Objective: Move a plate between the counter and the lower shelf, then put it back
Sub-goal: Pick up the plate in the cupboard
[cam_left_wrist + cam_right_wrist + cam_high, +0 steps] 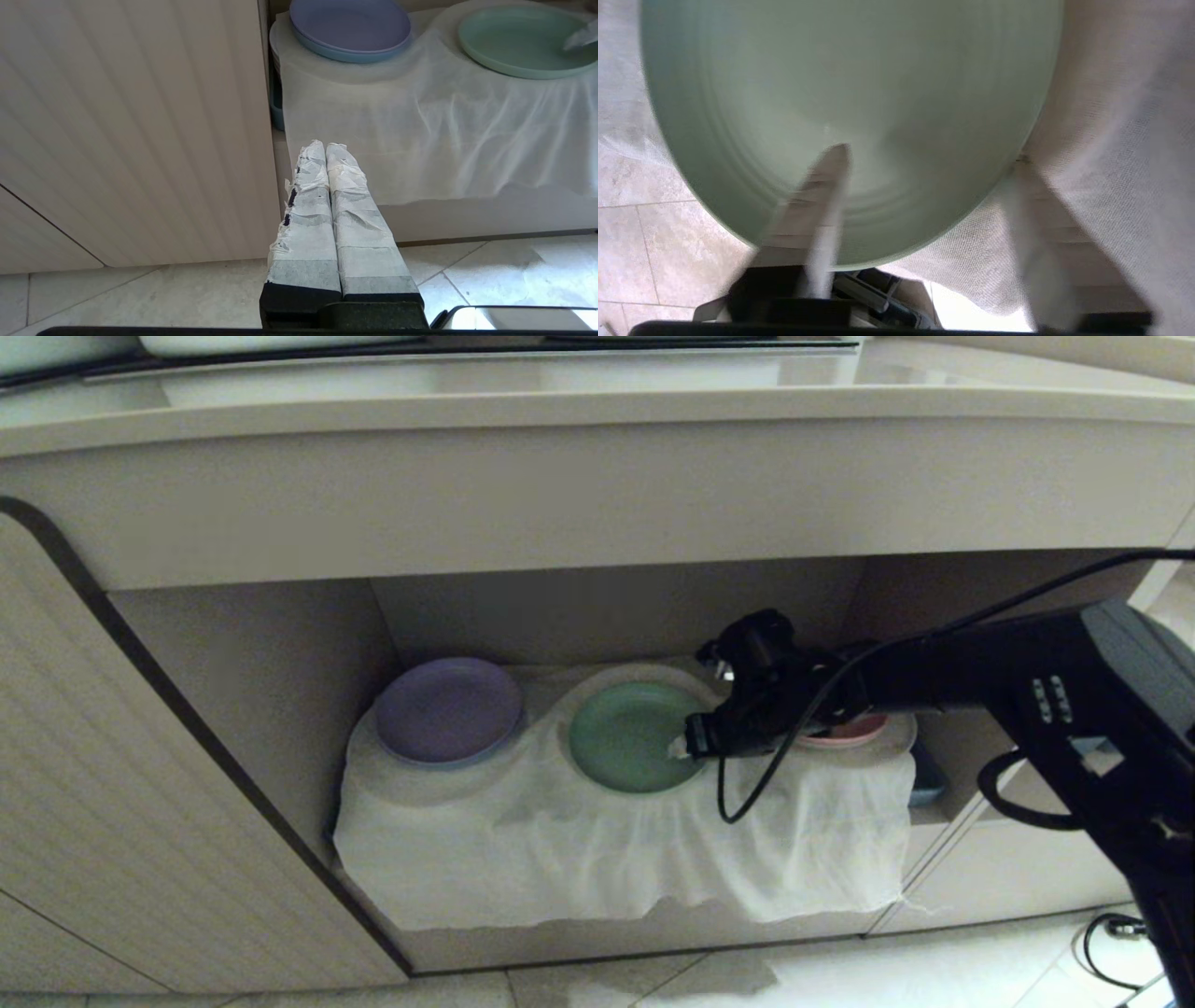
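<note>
Head view: the lower shelf (280, 653), an open cubby under the counter (597, 476), w/ a white cloth (607, 840) draped over its floor and front edge. The plate (627, 735), mint-green, lies flat on the cloth at the shelf's middle front. A purple plate (448, 709) sits to its left, apart from it; a pink plate (845, 733) lies to its right, mostly hidden behind the arm. The right gripper (680, 747) reaches in from the right, tip at the green plate's right rim. Right wrist view: the fingers (817, 200) stand apart, one over the plate's upper face, the other outside the rim against the cloth; jaws straddle the rim, not clamped on it. Left wrist view: the left gripper (325, 148) hangs low beside the ribbed cabinet door (131, 130), taped fingers pressed together, holding nothing.
</note>
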Motion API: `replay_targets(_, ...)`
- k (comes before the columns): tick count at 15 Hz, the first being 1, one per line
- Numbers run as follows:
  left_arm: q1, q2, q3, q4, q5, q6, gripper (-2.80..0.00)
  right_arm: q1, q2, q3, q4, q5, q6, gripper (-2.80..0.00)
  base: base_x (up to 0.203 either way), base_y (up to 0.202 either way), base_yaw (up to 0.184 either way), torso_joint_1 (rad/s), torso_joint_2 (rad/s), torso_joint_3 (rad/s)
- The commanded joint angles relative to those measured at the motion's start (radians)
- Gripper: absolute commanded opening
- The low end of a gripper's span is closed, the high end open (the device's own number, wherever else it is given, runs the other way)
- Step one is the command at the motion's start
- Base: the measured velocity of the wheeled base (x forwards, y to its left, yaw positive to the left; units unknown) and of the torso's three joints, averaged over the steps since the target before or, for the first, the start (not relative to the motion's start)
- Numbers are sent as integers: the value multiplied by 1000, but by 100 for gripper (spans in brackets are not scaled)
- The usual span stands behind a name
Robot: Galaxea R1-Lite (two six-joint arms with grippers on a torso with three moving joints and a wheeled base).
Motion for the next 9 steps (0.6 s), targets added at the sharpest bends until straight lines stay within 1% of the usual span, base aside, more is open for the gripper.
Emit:
replay_targets(1,0,0,0,0,0,0,-280,1,2,-1,-5,3,1,-280,0,0,0,0,0,0)
replay_targets(9,0,0,0,0,0,1,-280,0,-1,-1,-4,1,1,-280,0,0,0,0,0,0)
